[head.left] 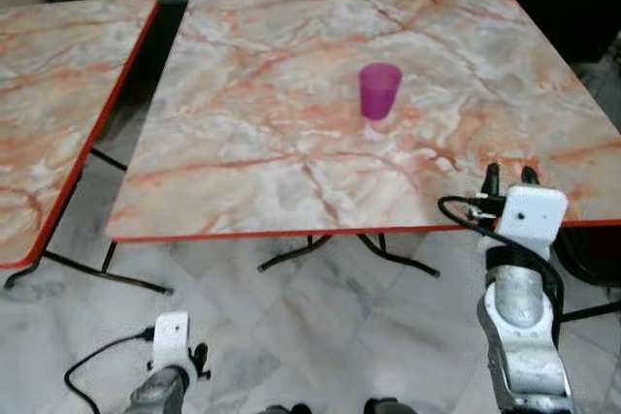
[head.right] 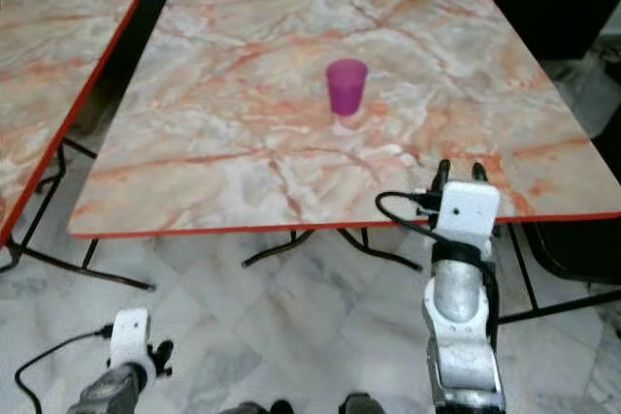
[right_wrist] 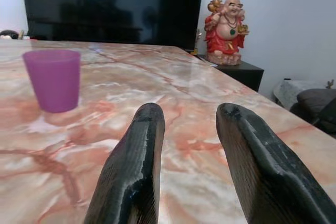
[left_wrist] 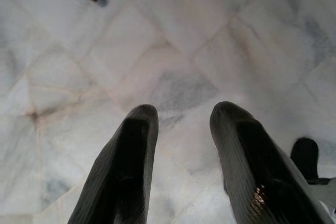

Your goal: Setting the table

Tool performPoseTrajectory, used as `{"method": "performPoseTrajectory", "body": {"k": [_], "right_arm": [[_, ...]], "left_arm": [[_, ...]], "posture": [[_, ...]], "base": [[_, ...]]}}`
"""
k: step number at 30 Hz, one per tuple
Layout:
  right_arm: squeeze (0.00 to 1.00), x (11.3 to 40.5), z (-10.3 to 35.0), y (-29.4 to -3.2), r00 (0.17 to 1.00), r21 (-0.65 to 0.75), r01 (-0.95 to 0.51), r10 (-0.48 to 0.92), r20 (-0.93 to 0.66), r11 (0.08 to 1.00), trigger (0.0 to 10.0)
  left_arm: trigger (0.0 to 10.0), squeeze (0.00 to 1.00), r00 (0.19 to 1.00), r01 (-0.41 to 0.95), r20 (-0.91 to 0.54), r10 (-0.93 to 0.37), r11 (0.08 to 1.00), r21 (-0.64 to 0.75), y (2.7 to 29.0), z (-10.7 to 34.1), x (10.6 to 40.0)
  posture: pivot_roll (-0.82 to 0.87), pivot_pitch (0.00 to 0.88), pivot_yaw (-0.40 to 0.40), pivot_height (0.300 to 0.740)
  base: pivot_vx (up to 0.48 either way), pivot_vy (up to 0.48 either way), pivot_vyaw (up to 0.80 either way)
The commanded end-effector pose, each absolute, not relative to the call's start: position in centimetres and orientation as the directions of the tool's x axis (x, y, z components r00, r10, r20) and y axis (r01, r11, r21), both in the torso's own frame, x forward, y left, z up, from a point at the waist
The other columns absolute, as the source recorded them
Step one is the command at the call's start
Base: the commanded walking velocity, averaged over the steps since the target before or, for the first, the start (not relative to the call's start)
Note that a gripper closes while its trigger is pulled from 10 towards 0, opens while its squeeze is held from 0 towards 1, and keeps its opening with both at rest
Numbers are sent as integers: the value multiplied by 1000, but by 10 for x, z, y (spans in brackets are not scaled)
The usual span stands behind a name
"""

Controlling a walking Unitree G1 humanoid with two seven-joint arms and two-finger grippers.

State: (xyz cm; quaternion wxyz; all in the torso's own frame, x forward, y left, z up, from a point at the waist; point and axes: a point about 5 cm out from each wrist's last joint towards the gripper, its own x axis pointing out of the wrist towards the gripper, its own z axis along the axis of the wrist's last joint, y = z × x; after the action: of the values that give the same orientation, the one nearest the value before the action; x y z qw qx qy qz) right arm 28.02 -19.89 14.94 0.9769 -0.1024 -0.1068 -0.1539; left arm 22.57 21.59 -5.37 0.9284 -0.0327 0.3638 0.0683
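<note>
- The purple plastic cup [head.left: 379, 90], upright, stands mid-desk on the pink-veined marble desk [head.left: 243, 143], at eleven o'clock from the right gripper [head.left: 511, 177], whose fingers are released, empty.
- A hasty reach could knock it over.
- The left gripper [left_wrist: 181, 129] hangs parted over the floor.

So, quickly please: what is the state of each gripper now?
Left gripper: open, empty, hanging low over the floor.
Right gripper: open, empty, at the table edge, short of the purple cup.
</note>
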Motion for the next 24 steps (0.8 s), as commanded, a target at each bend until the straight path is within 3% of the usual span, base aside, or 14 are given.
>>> {"method": "performPoseTrajectory", "body": {"k": [1,16,24], "right_arm": [[0,275,143,-206,927,-169,348,-310,212,922,10000],[0,226,102,-237,890,-180,454,-452,55,873,10000],[0,213,50,-248,828,-125,521,-536,-166,844,10000]], "left_arm": [[10000,0,708,-155,-698,104,988,-10,218,-57,219],[10000,0,701,-151,-707,98,988,-13,212,-62,215],[10000,0,701,-148,-707,96,989,-12,210,-61,215]], "posture": [[-168,170,99,740],[-175,172,98,740],[-174,168,99,740]], "base": [[0,0,0],[0,0,0],[0,0,0]]}}
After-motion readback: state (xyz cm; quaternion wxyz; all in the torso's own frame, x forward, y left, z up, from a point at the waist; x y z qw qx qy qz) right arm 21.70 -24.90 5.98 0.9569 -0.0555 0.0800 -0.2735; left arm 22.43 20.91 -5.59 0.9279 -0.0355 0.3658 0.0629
